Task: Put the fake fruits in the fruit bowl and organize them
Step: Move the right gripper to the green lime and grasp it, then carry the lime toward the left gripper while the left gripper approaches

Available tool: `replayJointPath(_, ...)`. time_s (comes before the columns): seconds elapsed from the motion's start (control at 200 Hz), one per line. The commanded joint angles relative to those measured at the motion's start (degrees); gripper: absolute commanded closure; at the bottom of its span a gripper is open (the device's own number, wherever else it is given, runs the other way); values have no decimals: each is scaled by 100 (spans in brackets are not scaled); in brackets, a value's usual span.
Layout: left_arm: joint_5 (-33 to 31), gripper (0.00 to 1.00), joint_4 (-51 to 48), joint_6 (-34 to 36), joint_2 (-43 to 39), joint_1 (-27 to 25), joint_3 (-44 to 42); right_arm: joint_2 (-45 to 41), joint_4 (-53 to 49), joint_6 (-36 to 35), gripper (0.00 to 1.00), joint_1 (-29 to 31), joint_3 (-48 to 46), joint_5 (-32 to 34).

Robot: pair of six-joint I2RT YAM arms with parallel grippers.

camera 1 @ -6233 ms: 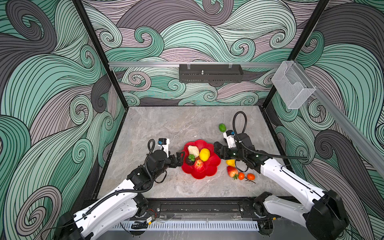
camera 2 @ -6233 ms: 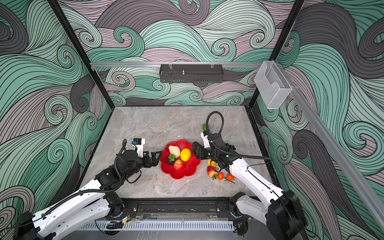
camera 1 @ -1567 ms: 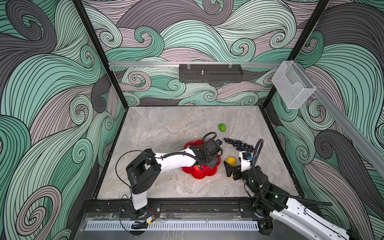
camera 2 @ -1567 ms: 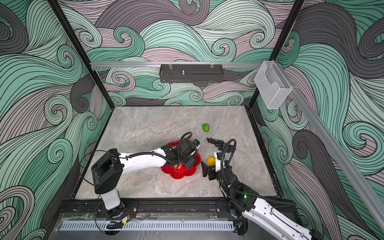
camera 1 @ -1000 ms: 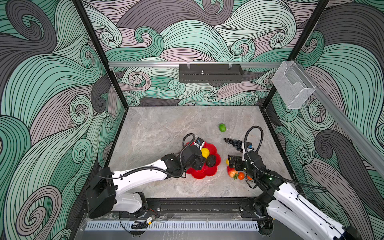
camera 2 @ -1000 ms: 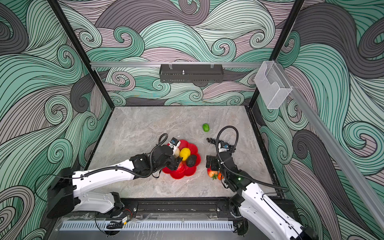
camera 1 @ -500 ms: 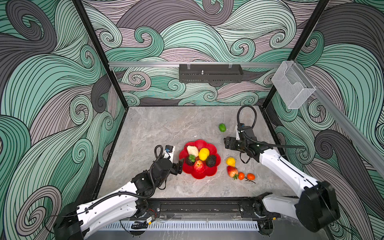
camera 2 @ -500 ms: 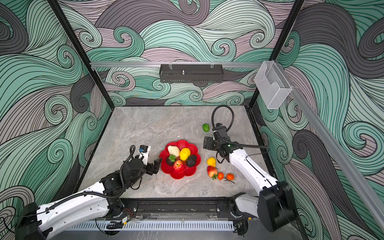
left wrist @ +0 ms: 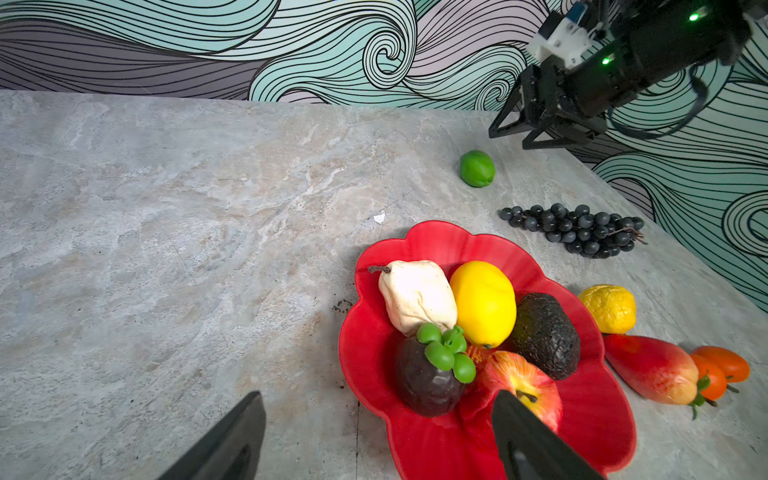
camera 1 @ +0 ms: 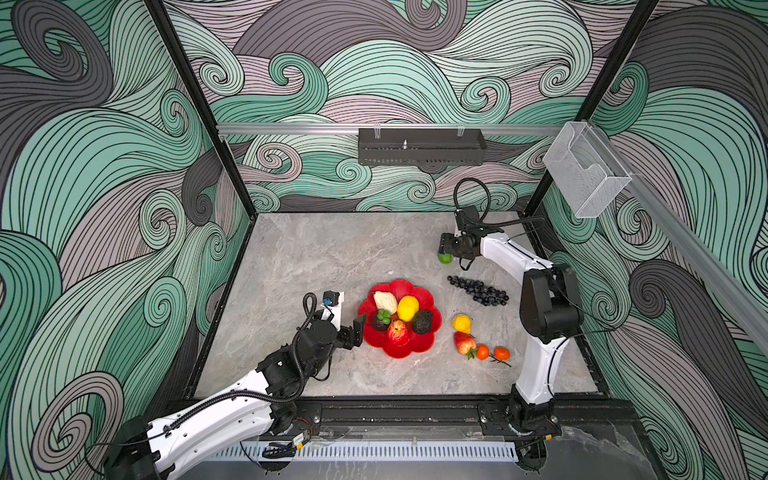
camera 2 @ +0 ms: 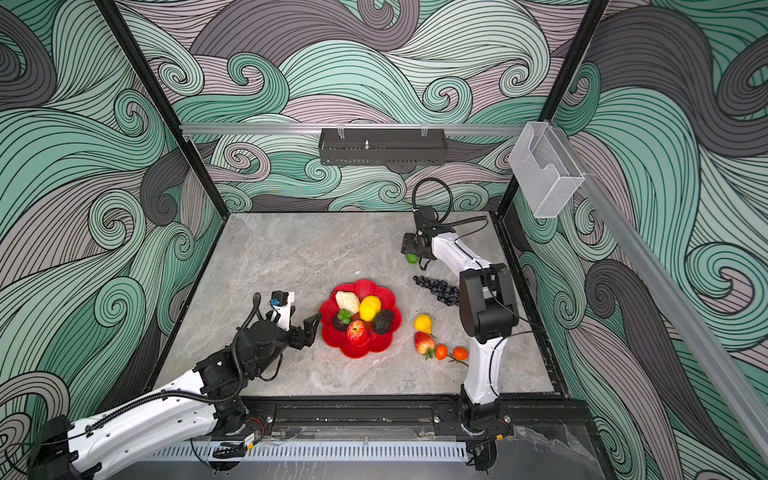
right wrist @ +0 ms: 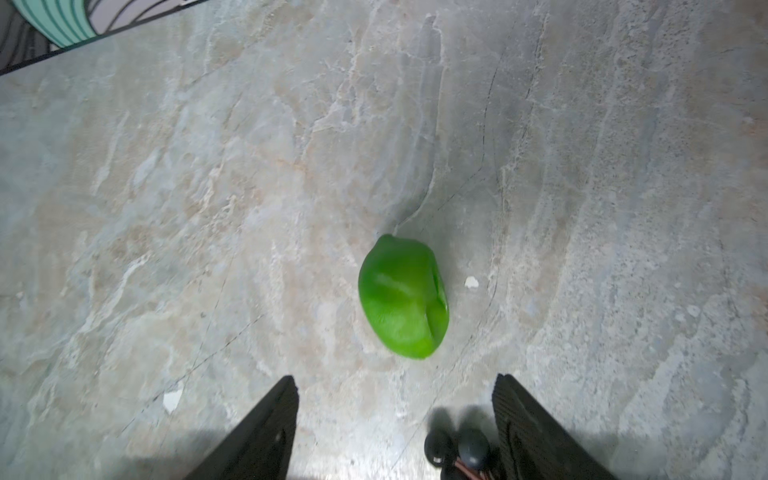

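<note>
The red fruit bowl (camera 1: 398, 352) (camera 2: 360, 351) (left wrist: 436, 240) holds a cream piece (left wrist: 415, 297), a lemon (left wrist: 484, 301), an avocado (left wrist: 544, 332), a mangosteen (left wrist: 424, 384) and an apple (left wrist: 519, 380). My left gripper (camera 1: 357, 332) (camera 2: 309, 328) (left wrist: 377, 397) stands open at the bowl's left rim, holding nothing. At the back right, my right gripper (camera 1: 444, 249) (camera 2: 409, 249) (right wrist: 395, 378) hangs open just above the green lime (camera 1: 445, 258) (right wrist: 403, 297), which lies on the table ahead of its fingertips.
Right of the bowl lie a dark grape bunch (camera 1: 478, 291) (left wrist: 575, 228), a second lemon (camera 1: 461, 322), a strawberry (camera 1: 464, 342) and two tangerines (camera 1: 492, 353). The enclosure's right wall runs close behind my right arm.
My right gripper has travelled from beside the bowl to the back, over the lime, with its jaws widening somewhat. My left gripper has stayed at the bowl's left rim.
</note>
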Motion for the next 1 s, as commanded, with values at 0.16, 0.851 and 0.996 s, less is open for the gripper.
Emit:
replayJointPath(0.16, -89, 12, 94, -141, -22, 106, -4, 1134, -839, -222, 26, -123, 1376, -54)
replayJointPath(0.851, 337, 12, 141, -312, 307, 518, 66, 1334, -847, -90, 50, -211, 1331, -664)
replayJointPath(0.996, 392, 12, 157, -335, 341, 554, 67, 644, -325, 186, 51, -210, 541, -1024)
